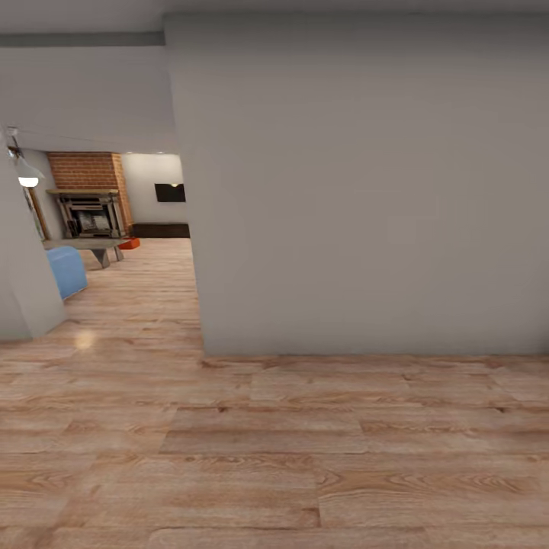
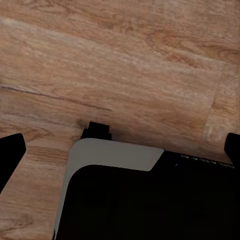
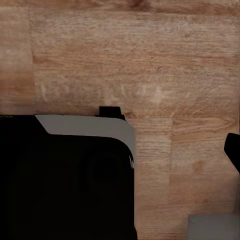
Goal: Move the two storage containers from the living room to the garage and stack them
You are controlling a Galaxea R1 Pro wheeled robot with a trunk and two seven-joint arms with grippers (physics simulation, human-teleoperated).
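Observation:
Far off in the living room (image 1: pixel 152 263), a small orange-red shape, one storage container (image 1: pixel 130 243), sits on the wood floor beside a low table; only a corner of it shows. The garage and its floor are out of view. In the left wrist view my left gripper (image 2: pixel 120 152) hangs open over wood planks, one dark fingertip (image 2: pixel 11 152) at each picture edge, nothing between them. My right gripper (image 3: pixel 120 150) is also open and empty, with one fingertip (image 3: pixel 233 150) showing.
A big grey wall (image 1: pixel 366 191) stands straight ahead. Left of it a passage leads to a brick fireplace (image 1: pixel 90 202), a blue sofa (image 1: pixel 67 271) and a low table (image 1: pixel 91 245). Another wall corner (image 1: pixel 19 282) narrows the passage. My dark base (image 2: pixel 150 200) lies under both wrists.

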